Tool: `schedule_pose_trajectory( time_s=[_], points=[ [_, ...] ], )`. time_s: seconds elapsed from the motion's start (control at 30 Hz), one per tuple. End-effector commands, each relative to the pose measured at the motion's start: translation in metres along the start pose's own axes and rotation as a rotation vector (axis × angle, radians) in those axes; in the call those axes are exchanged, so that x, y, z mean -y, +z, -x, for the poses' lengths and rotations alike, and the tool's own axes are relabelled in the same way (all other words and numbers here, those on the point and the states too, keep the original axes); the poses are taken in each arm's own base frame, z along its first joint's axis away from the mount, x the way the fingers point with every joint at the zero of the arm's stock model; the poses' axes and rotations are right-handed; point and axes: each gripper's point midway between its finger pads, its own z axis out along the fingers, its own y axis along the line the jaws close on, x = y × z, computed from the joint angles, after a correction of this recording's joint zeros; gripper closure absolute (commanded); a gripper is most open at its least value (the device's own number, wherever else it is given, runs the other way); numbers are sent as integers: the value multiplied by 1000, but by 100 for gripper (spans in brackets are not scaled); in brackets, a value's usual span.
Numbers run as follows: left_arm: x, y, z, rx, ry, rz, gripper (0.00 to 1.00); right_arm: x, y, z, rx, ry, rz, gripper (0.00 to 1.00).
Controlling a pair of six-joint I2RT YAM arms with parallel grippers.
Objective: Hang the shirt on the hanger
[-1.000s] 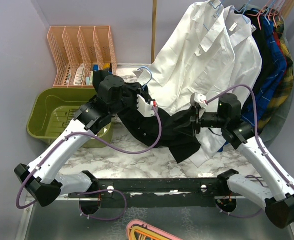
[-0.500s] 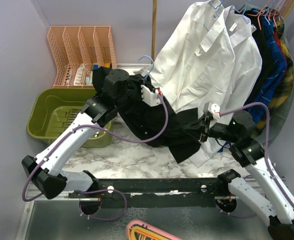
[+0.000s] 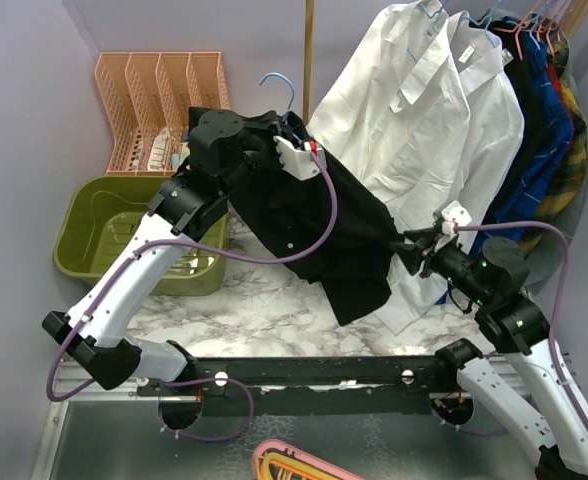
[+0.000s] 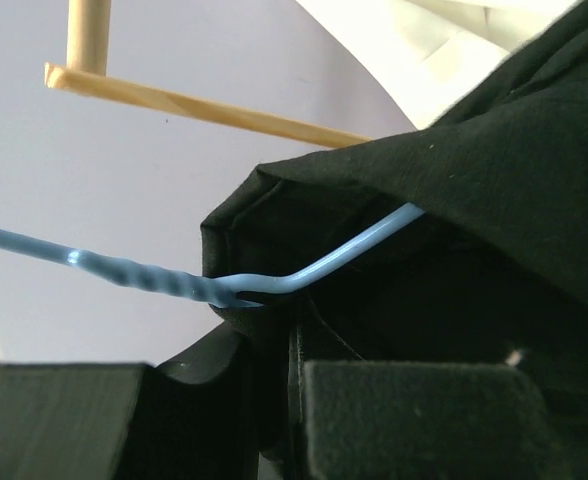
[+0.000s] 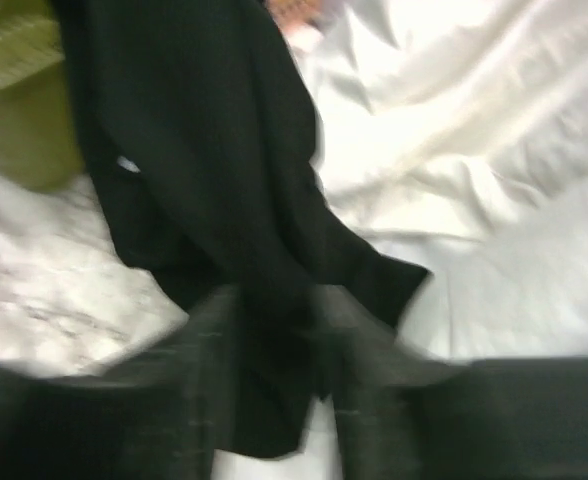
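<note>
The black shirt (image 3: pixel 324 220) hangs in the air from my left gripper (image 3: pixel 282 150), raised at the back middle. In the left wrist view the jaws (image 4: pixel 289 400) are shut on black collar fabric (image 4: pixel 474 190), and the light-blue hanger wire (image 4: pixel 324 268) runs into the collar just above them. The hanger's hook (image 3: pixel 278 84) sticks up above the gripper. My right gripper (image 3: pixel 414 245) is lower and to the right, partly open at the shirt's edge. The right wrist view is blurred, with black fabric (image 5: pixel 234 200) between the fingers (image 5: pixel 209 380).
White shirts (image 3: pixel 414 120) and blue plaid garments (image 3: pixel 544 140) hang at the back right, close behind the right gripper. A wooden post (image 3: pixel 308 60) stands behind the hook. An orange file rack (image 3: pixel 164 100) and a green bin (image 3: pixel 104 225) sit at the left on the marble table (image 3: pixel 254 310).
My left gripper has risen and moved back, lifting the shirt and hanger higher. My right gripper has moved right.
</note>
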Motion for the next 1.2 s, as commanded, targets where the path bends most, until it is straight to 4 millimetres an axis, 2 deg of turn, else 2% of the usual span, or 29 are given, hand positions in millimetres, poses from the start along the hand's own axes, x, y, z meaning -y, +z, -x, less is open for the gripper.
schedule_pose_trajectory(
  time_s=[0.0, 0.03, 0.07, 0.2, 0.27, 0.33, 0.47, 0.53, 0.67, 0.83, 0.9, 1.17],
  points=[
    [-38, -22, -1, 5, -21, 109, 100, 38, -2, -12, -102, -16, -197, 24],
    [-37, -22, -1, 6, -22, 107, 100, 34, -2, 5, -48, -19, -178, 9],
    [-36, -22, -1, 7, -24, 105, 100, 29, -2, 24, 19, -29, -149, 1],
    [-38, -20, 2, 22, -40, 98, 100, 1, -1, 100, 261, -110, 20, 0],
    [-36, -18, 4, 30, -52, 86, 100, -8, 8, 127, 319, -150, 95, 1],
    [-34, -17, 7, 43, -64, 72, 100, -20, 24, 143, 318, -185, 212, 1],
    [-27, -15, 10, 56, -94, 27, 100, -50, 63, 146, 236, -196, 525, 0],
    [-25, -15, 12, 60, -106, 14, 100, -56, 79, 146, 242, -193, 616, 5],
    [-19, -15, 13, 69, -122, -10, 100, -57, 98, 165, 293, -142, 670, 11],
    [-18, -13, 14, 75, -127, -20, 100, -56, 123, 172, 274, -72, 715, 24],
    [-18, -12, 14, 73, -127, -21, 100, -60, 131, 170, 257, -56, 732, 27],
    [-13, -6, 12, 65, -132, -33, 100, -87, 148, 154, 204, -11, 785, 27]
  ],
)
